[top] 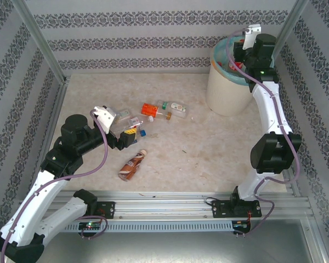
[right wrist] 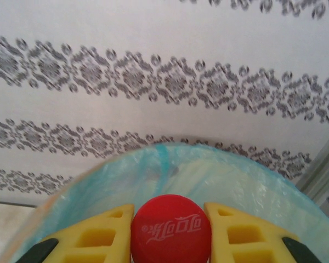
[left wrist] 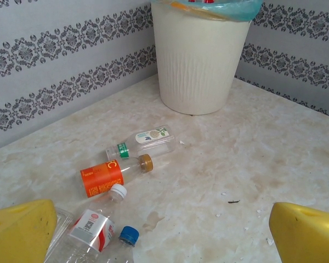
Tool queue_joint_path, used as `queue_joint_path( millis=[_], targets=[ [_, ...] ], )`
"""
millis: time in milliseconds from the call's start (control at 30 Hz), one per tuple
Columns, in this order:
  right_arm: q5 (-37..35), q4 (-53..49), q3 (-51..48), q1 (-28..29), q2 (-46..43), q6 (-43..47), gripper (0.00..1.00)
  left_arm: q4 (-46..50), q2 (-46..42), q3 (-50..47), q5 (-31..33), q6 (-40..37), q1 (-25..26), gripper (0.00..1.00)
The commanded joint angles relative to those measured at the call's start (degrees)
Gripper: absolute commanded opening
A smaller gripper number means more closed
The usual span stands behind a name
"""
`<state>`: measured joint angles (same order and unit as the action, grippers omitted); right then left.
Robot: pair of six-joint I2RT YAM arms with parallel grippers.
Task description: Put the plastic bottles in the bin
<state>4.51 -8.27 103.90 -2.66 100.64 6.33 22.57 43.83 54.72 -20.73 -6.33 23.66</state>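
My right gripper [right wrist: 169,211] is shut on a bottle with a red cap [right wrist: 171,233], and its yellow fingers [right wrist: 98,235] press both sides of the cap. It hangs over the cream bin [top: 230,82], whose teal liner [right wrist: 170,170] lies right below. My left gripper [left wrist: 164,241] is open and high over the table, beside a clear bottle with a white cap [left wrist: 90,230] and a blue-capped one [left wrist: 129,235]. Farther off lie an orange-labelled bottle [left wrist: 101,178] and a clear green-labelled one [left wrist: 140,143]. A brown bottle [top: 132,165] lies alone near the front.
The bin [left wrist: 200,60] stands in the back right corner against patterned walls. Metal frame posts [top: 44,49] rise at the back corners. A rail [top: 170,200] runs along the table's near edge by the arm bases.
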Motion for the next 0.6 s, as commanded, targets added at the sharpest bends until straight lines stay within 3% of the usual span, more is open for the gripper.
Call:
queue_joint_path(
  millis=[0,300,567],
  targets=[
    [-1.2,3.6,4.0,2.1,-2.9,2.3,0.0,-2.7,0.1,0.2,0.4,0.4,0.6,1.0],
    [1.0,4.1,7.2,2.4,4.1,3.0,0.0,-3.1,0.1,-0.1,1.0,0.1,0.5,1.0],
    [3.3,3.7,0.7,0.6,7.7,0.6,0.0,-2.0,-0.8,0.0,1.3,0.0,0.5,1.0]
  ],
)
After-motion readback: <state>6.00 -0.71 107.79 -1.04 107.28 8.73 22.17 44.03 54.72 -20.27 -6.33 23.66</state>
